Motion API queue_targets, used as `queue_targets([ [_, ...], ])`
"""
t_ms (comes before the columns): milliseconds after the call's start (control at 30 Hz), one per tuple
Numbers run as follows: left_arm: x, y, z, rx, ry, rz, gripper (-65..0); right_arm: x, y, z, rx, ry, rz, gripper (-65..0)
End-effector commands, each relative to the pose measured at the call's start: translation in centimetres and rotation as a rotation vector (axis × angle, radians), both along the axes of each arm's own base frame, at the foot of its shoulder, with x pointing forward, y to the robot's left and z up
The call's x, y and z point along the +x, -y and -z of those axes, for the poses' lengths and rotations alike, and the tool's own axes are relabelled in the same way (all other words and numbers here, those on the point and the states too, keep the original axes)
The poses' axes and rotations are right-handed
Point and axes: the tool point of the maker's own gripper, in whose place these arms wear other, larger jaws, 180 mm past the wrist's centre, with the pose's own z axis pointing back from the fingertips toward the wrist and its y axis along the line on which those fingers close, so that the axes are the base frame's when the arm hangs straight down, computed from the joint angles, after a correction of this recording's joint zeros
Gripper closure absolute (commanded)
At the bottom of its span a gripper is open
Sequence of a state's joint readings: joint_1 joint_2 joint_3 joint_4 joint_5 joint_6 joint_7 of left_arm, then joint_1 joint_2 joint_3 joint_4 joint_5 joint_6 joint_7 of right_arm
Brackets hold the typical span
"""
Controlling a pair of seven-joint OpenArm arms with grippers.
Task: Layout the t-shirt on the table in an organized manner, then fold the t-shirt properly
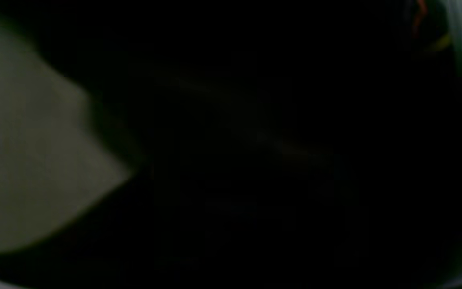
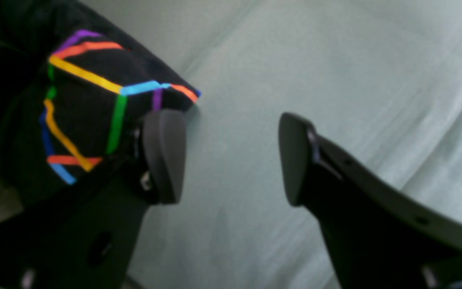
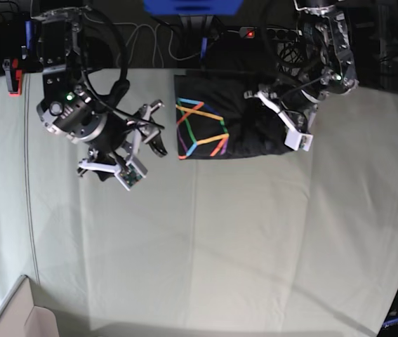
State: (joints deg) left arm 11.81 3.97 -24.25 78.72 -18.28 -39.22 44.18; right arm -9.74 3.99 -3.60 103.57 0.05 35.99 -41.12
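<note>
Base view is showing the large black cotton t-shirt with a rainbow line graphic (image 3: 234,126) lying bunched at the far edge of the wide table covered in pale grey-green cloth (image 3: 220,239), its long axis running left to right. The left gripper (image 3: 283,116) is being pressed down onto the right end of the shirt — that arm is the nearer one, already over the fabric. Whether its jaws are closed on cloth cannot be told: the left wrist view is being filled almost wholly by dark fabric, with only a wedge of pale table at its left.

The right gripper (image 3: 151,130) is being held just beside the shirt's left end, above bare table. In the right wrist view its jaws are standing wide apart with nothing between them (image 2: 231,156), and the graphic-bearing corner of the shirt (image 2: 94,100) is lying just past one fingertip (image 2: 165,154). A short reach toward that corner is judged to be what spreading the shirt will call for.
</note>
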Motion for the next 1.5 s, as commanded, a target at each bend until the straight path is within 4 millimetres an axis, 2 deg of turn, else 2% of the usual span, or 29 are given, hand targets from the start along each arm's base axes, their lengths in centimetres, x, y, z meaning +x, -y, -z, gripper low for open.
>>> queue_targets([
  [0, 0.2, 0.1, -0.2, 0.007, 0.001, 0.011, -5.1, 0.7, -0.3, -1.2, 0.023, 0.044, -0.004, -37.0],
  [33, 0.5, 0.1, -0.3, 0.009, 0.008, 0.009, -0.3, 0.7, -0.3, -1.2, 0.023, 0.044, -0.004, -37.0],
  [167, 2.2, 0.1, -1.2, 0.010, 0.041, 0.011, -0.3, 0.6, 0.0, -1.1, 0.014, 0.043, -0.006, -36.9],
  [267, 4.4, 0.1, -2.4, 0.015, 0.089, 0.012, -0.2, 0.6, 0.6, -1.1, 0.001, 0.043, -0.003, -36.9],
  [300, 5.3, 0.0, -2.9, 0.020, 0.109, 0.015, -0.2, 0.7, 1.4, -1.0, -0.004, 0.041, 0.019, -36.9],
  [467, 8.8, 2.0, -4.9, 0.059, 0.182, 0.154, -0.2, 1.4, 7.2, -1.4, -0.035, 0.054, 0.187, -36.9],
  [700, 11.6, 8.1, -4.9, 0.173, 0.205, 0.542, -0.2, 0.8, 16.4, -2.6, -0.097, 0.085, 0.443, -36.9],
  [800, 13.5, 10.9, -6.4, 0.208, 0.280, 0.663, -0.2, -0.3, 20.2, -2.9, -0.115, 0.090, 0.555, -36.9],
  [900, 14.7, 13.6, -7.6, 0.238, 0.349, 0.773, -0.2, -1.2, 22.5, -3.2, -0.132, 0.094, 0.625, -36.9],
  [933, 15.0, 14.3, -7.7, 0.261, 0.365, 0.815, -0.2, -1.5, 23.3, -3.4, -0.137, 0.096, 0.647, -36.9],
  [1000, 14.6, 17.1, -7.4, 0.301, 0.390, 0.917, -0.2, -2.4, 24.8, -3.6, -0.150, 0.097, 0.694, -36.9],
  [1200, 13.6, 21.0, -5.6, 0.449, 0.431, 1.076, -0.1, -4.8, 27.2, -3.3, -0.179, 0.073, 0.769, -36.9],
  [1333, 13.5, 22.4, -5.4, 0.545, 0.480, 1.141, -0.1, -5.5, 27.7, -3.2, -0.170, 0.069, 0.810, -36.9],
  [1467, 13.2, 22.3, -4.9, 0.587, 0.487, 1.162, -0.1, -5.7, 28.1, -3.3, -0.173, 0.073, 0.823, -36.9],
])
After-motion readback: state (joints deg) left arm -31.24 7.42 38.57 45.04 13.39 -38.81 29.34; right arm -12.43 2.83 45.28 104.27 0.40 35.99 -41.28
